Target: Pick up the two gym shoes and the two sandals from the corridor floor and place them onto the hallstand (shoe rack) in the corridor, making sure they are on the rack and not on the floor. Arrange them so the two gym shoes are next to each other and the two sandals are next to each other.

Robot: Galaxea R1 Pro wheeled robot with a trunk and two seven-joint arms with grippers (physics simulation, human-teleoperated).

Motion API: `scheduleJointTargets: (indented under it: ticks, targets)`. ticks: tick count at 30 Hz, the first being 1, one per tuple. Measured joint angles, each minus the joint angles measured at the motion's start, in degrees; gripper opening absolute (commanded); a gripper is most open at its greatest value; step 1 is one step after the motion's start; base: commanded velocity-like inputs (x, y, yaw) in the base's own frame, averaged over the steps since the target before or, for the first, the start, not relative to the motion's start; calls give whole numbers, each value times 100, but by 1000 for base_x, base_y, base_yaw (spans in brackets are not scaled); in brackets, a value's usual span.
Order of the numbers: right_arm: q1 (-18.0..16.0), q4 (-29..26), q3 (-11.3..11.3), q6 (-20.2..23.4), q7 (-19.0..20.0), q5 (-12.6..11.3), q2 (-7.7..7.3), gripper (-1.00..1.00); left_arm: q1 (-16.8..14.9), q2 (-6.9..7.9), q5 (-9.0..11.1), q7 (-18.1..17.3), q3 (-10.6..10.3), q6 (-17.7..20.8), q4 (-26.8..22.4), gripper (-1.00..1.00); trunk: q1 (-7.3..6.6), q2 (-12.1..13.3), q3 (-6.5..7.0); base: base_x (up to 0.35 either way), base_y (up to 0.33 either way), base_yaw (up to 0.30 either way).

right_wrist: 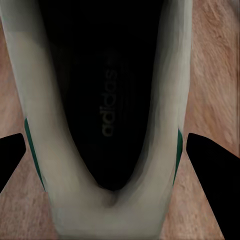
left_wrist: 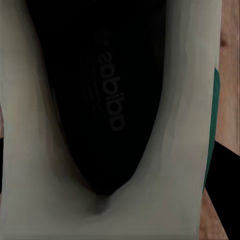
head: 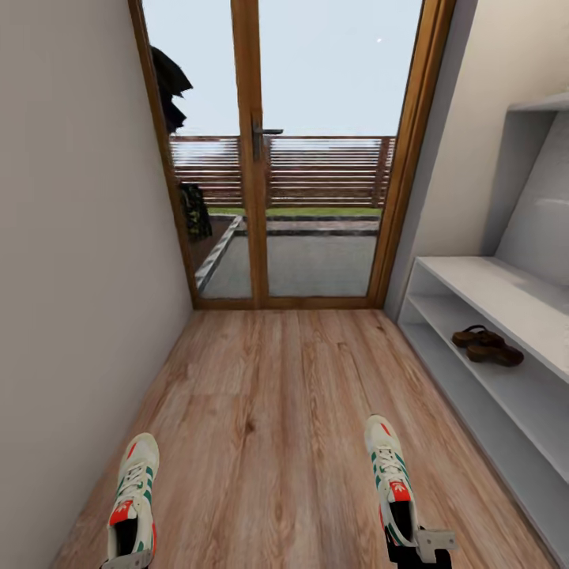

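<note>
Both shoes could slip and fall, I think. Each one seems to hang by its heel end only, with the long toe end sticking out in front, so a quick turn toward the rack point(head: 506, 304) could make a shoe swing or drop back onto the floor point(head: 269, 411). The rack shelves look low too (a toe could bump the edge on the way in). The shoes also have to end up side by side, and now they are well apart.

The left shoe point(head: 132, 498) is near the left wall and the right shoe point(head: 391, 482) is closer to the rack, both pointing toward the glass door point(head: 253, 158). The two sandals point(head: 487, 346) already sit together on a rack shelf.

The right gripper point(head: 419, 549) is at the heel of the right shoe. In the right wrist view its two dark fingers point(right_wrist: 210, 160) stand on each side of the shoe point(right_wrist: 107, 210) with a bit of floor showing between, so I cannot tell if it is pinching. The left gripper point(head: 126, 563) is at the heel of the left shoe. In the left wrist view a dark finger point(left_wrist: 222, 195) sits just beside the shoe point(left_wrist: 185, 150), and I cannot tell its grip either.
</note>
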Motion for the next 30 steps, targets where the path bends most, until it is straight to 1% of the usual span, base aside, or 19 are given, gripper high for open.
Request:
scheduleJointTargets:
  ticks: [5,16,30]
  targets:
    - [0,0,1,0,1,-1,4,-100,0,-4,0,0,-4,2,0,-100,0,0,20,340,29,-227]
    - [0,1,1,1,1,-1,1,-100,0,-5,0,0,-5,5,-1,-100,0,0,65,340,94,-230]
    - [0,1,0,1,1,-5,1,-100,0,-2,0,-8,-5,-2,-1,-100,0,0,124,323,138,-231]
